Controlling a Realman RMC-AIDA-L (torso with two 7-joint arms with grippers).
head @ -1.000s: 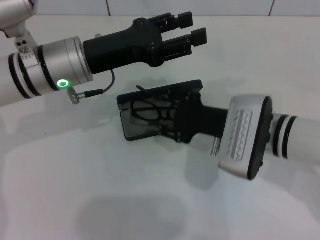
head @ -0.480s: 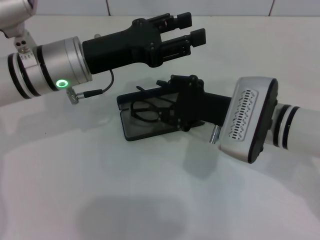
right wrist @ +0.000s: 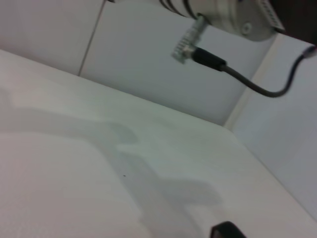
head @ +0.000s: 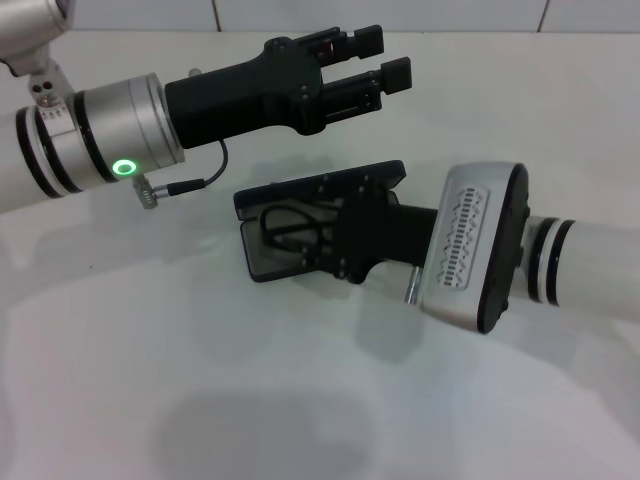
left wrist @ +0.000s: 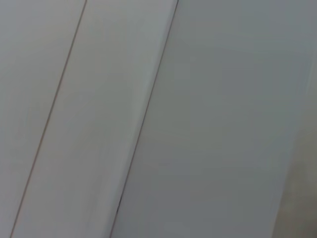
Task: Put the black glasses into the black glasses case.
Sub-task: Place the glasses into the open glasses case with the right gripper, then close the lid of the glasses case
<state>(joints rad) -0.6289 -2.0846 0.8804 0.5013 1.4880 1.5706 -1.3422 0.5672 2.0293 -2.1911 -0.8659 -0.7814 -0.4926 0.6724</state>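
Case and glasses sit together mid-table: the black glasses case [head: 300, 225] lies open on the white table [head: 200, 380], lid raised at the far side, grey-lined tray toward the robot. The black glasses [head: 290, 228] rest inside the tray, frame and lenses showing at the left half of the case; the rest is hidden behind the right arm's hand. The right gripper [head: 345, 235] reaches in from the right, low over the case, its black body covering the case's right half and touching or nearly touching the raised lid; cannot tell whether its fingers are apart or closed, since they are buried in black against black. The left gripper [head: 385, 60] hangs above and behind the case, well clear of it, pointing right, with its two fingers [head: 398, 72] apart and nothing between them. Left wrist view shows only grey wall panels. Right wrist view shows table surface, shadows, and the left arm's cable [right wrist: 257, 84] overhead.
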